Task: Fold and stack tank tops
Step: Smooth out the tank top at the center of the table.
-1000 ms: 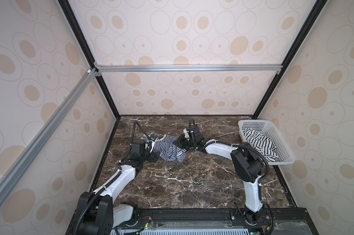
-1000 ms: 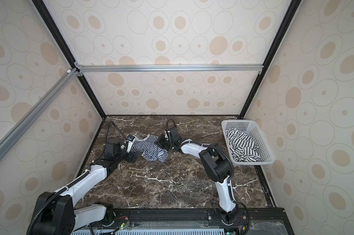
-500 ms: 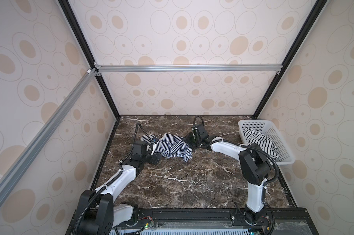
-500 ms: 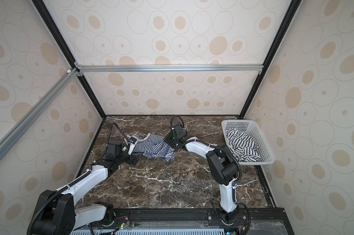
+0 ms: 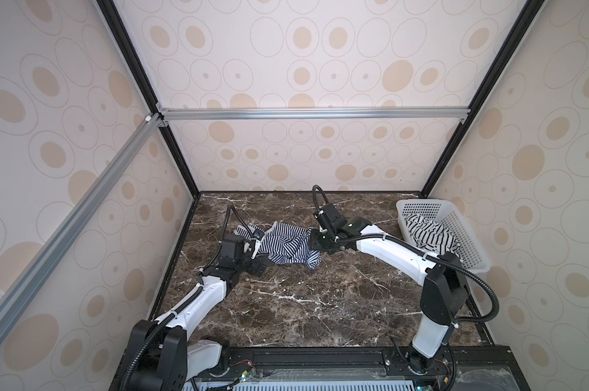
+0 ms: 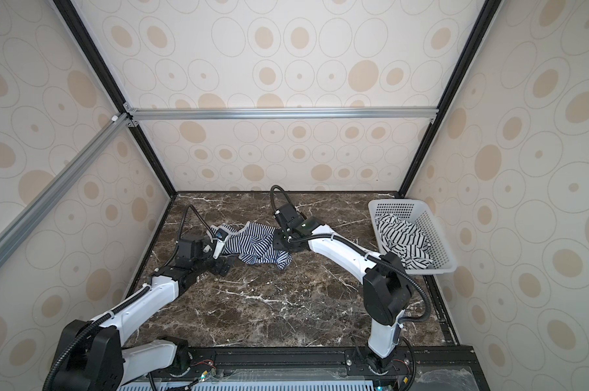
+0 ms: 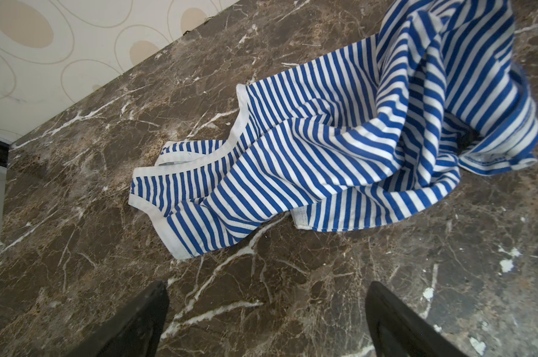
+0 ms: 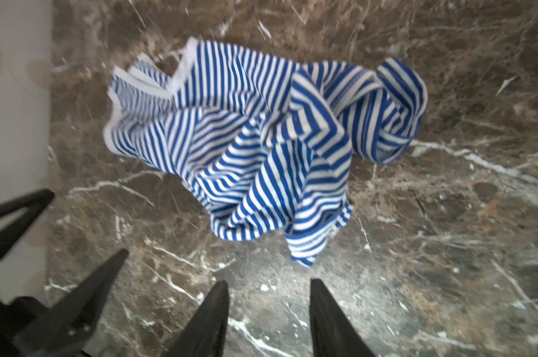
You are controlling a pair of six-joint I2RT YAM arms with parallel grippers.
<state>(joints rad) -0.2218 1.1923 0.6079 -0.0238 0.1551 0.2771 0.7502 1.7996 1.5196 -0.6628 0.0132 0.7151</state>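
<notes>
R hand (image 8: pixel 269 282) jaws apart, basket (image 5: pixel 473 251) holds wide-stripe tank top (image 5: pixel 428 234)

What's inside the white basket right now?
One crumpled tank top, white with wide black stripes, lies heaped in the basket. It covers most of the bottom, so anything beneath it cannot be seen.

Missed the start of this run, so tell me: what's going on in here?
Two robot arms are working on a blue-and-white striped tank top, which lies crumpled and unfolded on the marble table. Neither arm holds it: the left gripper and the right gripper are both open, one at each end of the fabric. A second tank top, white with black stripes, sits bunched in the white basket at the table's right edge. Nothing is folded or stacked yet.
</notes>
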